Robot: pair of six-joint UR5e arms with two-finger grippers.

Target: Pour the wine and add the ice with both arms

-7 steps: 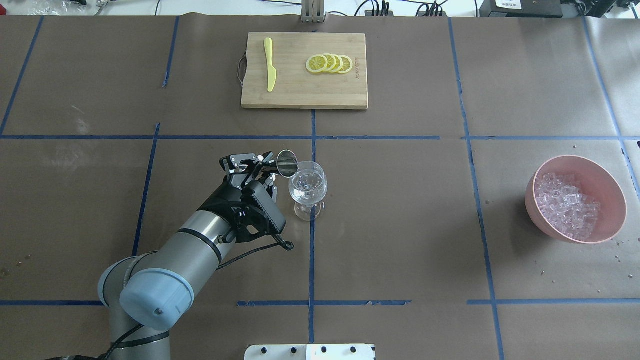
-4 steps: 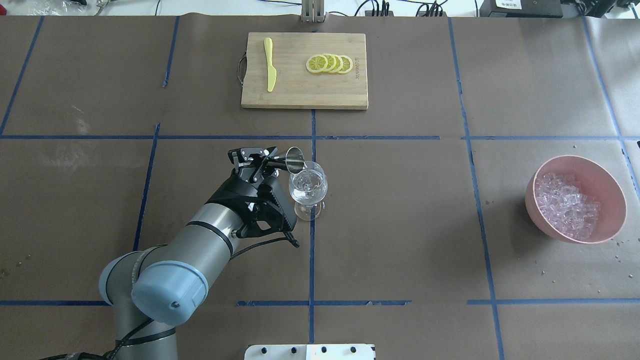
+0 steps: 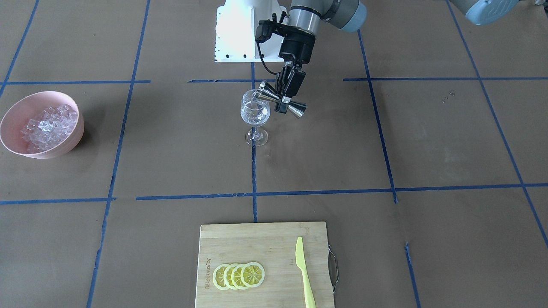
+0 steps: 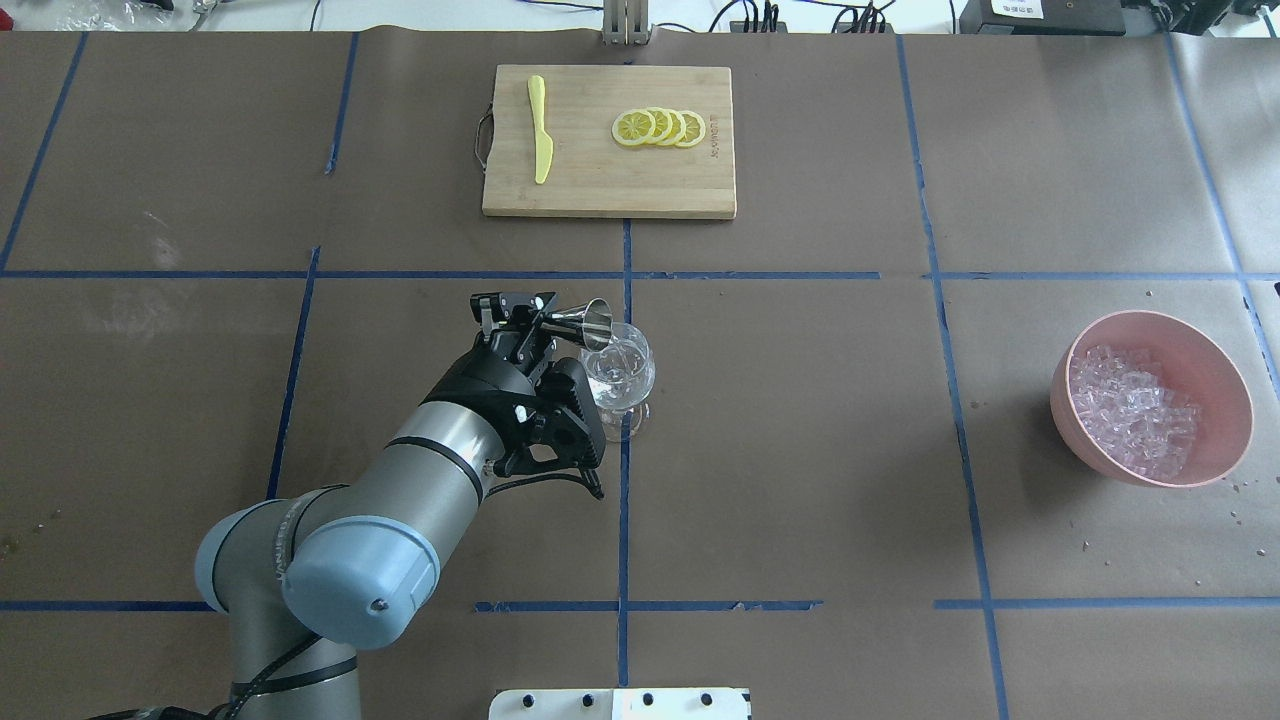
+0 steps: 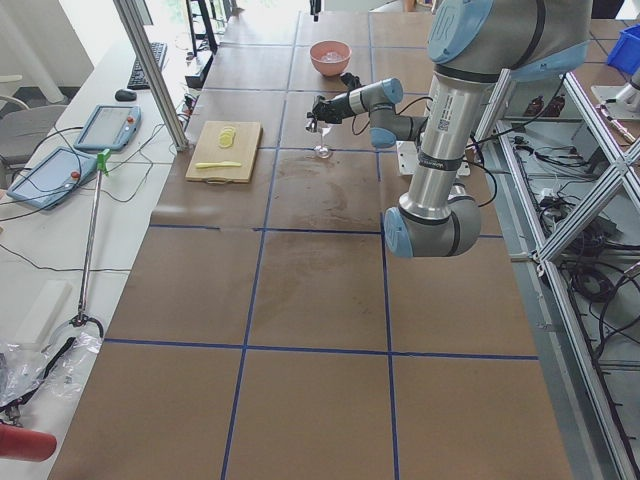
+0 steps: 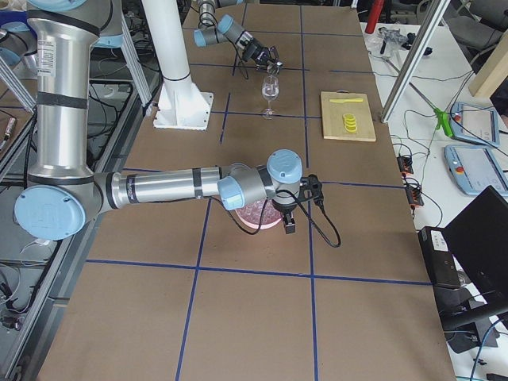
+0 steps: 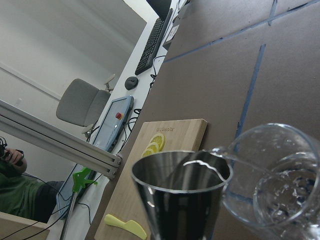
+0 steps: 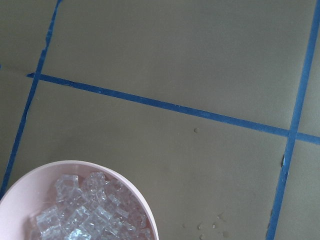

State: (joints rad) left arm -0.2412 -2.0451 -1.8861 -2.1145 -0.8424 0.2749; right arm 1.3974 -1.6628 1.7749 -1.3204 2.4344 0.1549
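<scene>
Worktop: the brown paper-covered worktop (image 4: 800, 450), marked into squares by blue tape, carries everything.
Left arm: the silver-grey tubular left arm (image 4: 420, 470) reaches to the middle of the worktop. The left fingers (image 3: 286, 95) are clamped on the waist of a jigger.
Right arm: the matching right arm (image 6: 159, 189) stretches out low. The right fingers (image 6: 287, 224) hang just over the bowl's rim. This arm shows in both side views, but I cannot tell whether they are apart or together.
Bowl: the round pink bowl (image 4: 1205, 365) stands far to the robot's right, well apart from the glass.
Glass: the clear stemmed wine glass (image 3: 255, 112) stands upright on a blue tape line, just to the right of the left fingers.
Jigger: the long axis of the steel double-cone jigger (image 3: 299, 109) lies close to level, pointing from the fingers toward the glass. Its pouring mouth is at the glass's rim.
Ice: the heap of small clear ice cubes (image 4: 1130, 415) sits in the bowl, and none is in the glass.
Wine: the clear, colourless wine (image 7: 287, 200) sits low in the glass's bowl. A thin thread appears to run from the jigger's lip, though it is hard to be sure.
Deciding relation: the pour looks nearly done, and the ice lies far nearer the right arm, so that arm is better placed to fetch it.
</scene>
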